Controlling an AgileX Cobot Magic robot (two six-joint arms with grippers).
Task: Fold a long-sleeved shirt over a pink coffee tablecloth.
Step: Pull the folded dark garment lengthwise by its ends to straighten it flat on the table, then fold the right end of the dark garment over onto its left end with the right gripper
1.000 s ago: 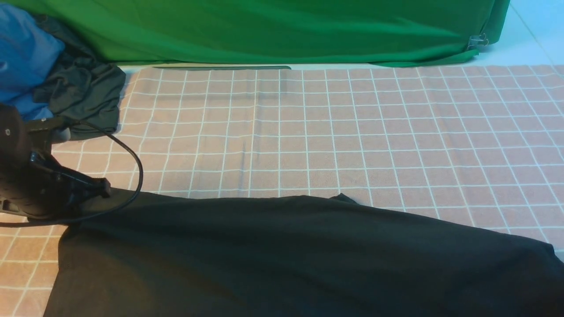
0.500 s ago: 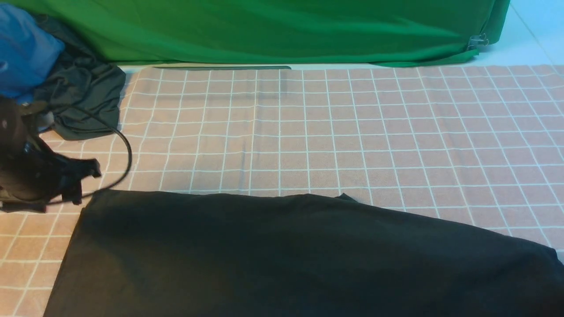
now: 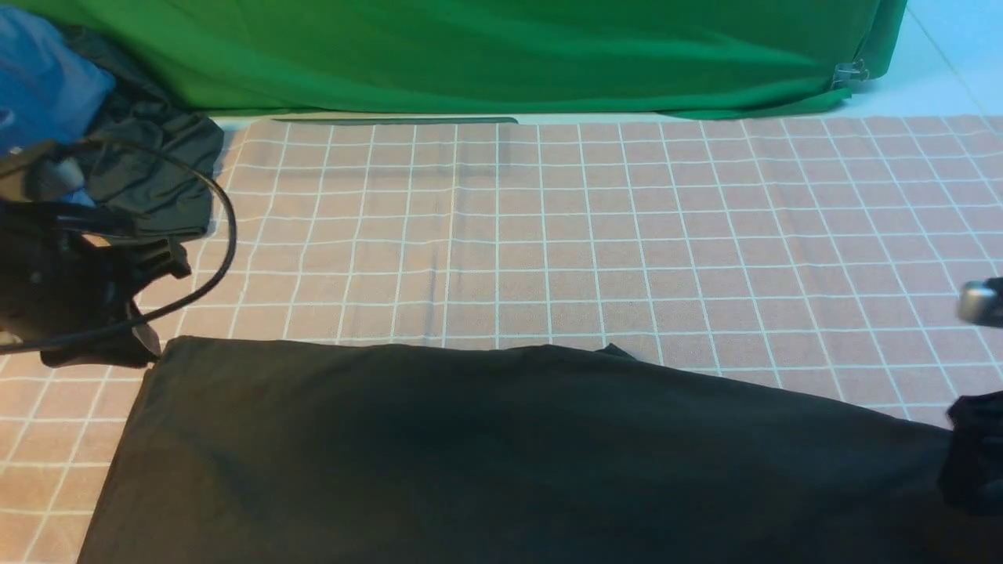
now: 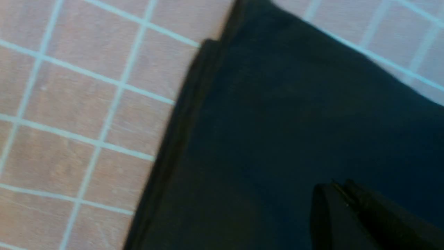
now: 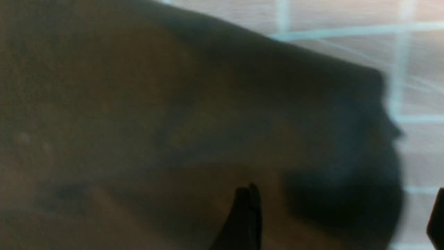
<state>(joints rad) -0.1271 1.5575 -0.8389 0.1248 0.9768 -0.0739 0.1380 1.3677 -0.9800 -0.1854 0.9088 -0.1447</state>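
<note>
**A:** Tablecloth (image 3: 595, 235), pink-brown with white grid lines, spreads across the tabletop. Shirt?

**B:** The black long-sleeved shirt (image 3: 509, 454) lies flat along its near edge. Left gripper (image 4: 341, 185) is clenched empty at the shirt's far-left corner, right gripper (image 5: 343, 194) gapes over the right end.

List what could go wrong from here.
1. The right gripper is open at the long-sleeved shirt's right end; closing there could pinch the pink tablecloth too, or only one layer.
2. The left arm's cable loops out beside the shirt's far left corner and might snag it.
3. The left gripper is shut on nothing, so a one-sided pull could skew the fold.
</note>
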